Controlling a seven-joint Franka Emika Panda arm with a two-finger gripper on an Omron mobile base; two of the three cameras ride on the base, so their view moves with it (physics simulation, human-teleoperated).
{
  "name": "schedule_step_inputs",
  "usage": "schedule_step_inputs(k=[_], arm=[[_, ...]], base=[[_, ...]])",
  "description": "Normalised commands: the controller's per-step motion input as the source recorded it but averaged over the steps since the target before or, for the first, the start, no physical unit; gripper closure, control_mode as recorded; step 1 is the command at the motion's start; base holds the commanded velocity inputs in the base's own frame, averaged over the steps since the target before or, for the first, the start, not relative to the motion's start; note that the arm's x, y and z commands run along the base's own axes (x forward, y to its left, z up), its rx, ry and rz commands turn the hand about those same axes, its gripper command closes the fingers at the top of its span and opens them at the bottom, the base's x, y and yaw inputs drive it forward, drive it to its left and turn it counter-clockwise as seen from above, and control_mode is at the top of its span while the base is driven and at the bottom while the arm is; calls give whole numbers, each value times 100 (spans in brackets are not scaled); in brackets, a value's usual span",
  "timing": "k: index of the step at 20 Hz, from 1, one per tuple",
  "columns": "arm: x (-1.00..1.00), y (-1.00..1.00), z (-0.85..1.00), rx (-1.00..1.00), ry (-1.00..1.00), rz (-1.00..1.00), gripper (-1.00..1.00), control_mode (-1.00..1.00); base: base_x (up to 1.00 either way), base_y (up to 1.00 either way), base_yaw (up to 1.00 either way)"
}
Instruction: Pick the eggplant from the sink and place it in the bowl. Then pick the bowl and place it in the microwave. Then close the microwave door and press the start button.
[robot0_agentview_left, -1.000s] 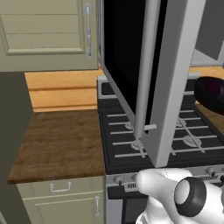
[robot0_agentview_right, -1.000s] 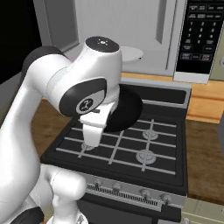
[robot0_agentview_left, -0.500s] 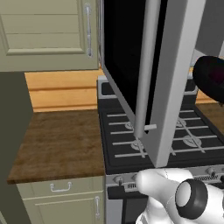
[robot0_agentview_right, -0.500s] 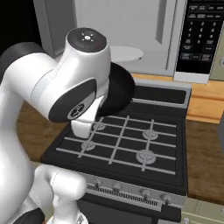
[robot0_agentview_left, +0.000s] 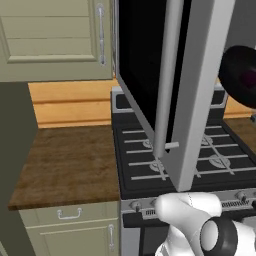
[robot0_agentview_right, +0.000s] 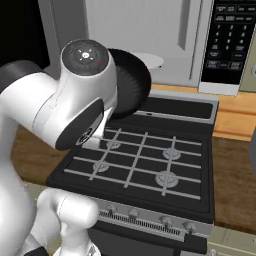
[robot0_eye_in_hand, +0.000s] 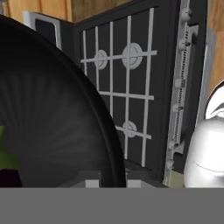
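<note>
Bowl fills the left of the hand view, hiding most of eggplant.

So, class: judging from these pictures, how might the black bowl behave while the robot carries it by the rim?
The bowl looks rigid, so it probably holds shape. Gripped at one edge, it may tilt. The eggplant inside could roll around.

The bent white arm is raised, its fingers clamped on the bowl's rim.
</note>
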Motion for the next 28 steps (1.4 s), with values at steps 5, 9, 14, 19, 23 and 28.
schedule_step_inputs(k=[5,9,14,19,23,28], arm=[[76,2,7,0,15,-8,100,-100],[63,18,0,0,16,-4,100,-100],[24,0,10,0,-5,0,100,-100],[36,2,10,0,5,0,100,-100],[48,0,0,0,2,0,100,-100],[36,0,6,0,-1,0,100,-100]], base=[[0,0,0],[0,0,0],[0,0,0],[0,0,0],[0,0,0],[0,0,0]])
